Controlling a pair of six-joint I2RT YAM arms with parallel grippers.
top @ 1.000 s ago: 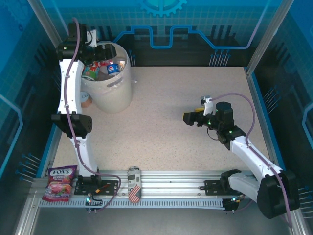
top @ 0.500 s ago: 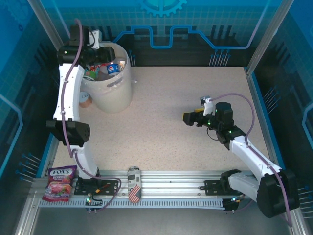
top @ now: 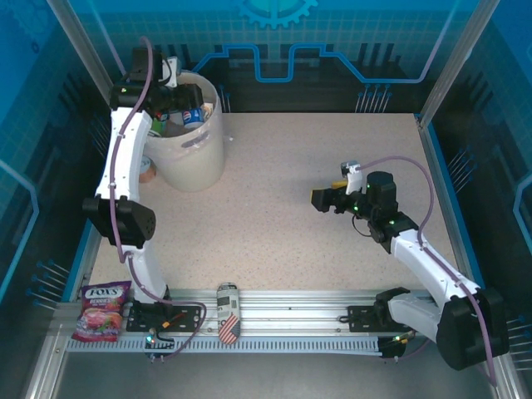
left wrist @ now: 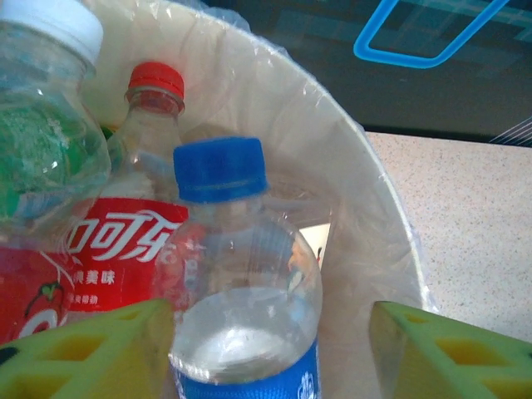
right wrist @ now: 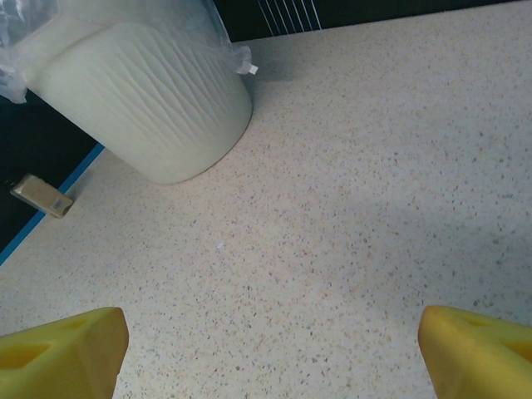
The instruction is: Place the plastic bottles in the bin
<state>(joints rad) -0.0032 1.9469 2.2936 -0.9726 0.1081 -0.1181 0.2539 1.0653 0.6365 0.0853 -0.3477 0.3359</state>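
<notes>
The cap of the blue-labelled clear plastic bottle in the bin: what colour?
Plain blue cap, clearest in the left wrist view.

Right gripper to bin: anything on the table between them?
Nothing. The table between the right gripper and the bin is bare speckled surface, as the right wrist and top views both show.

candy bag (top: 101,309): left end of rail (top: 291,301) | striped can (top: 227,314): on rail | tan-lidded container (top: 147,171): table (top: 316,183), far left
</notes>
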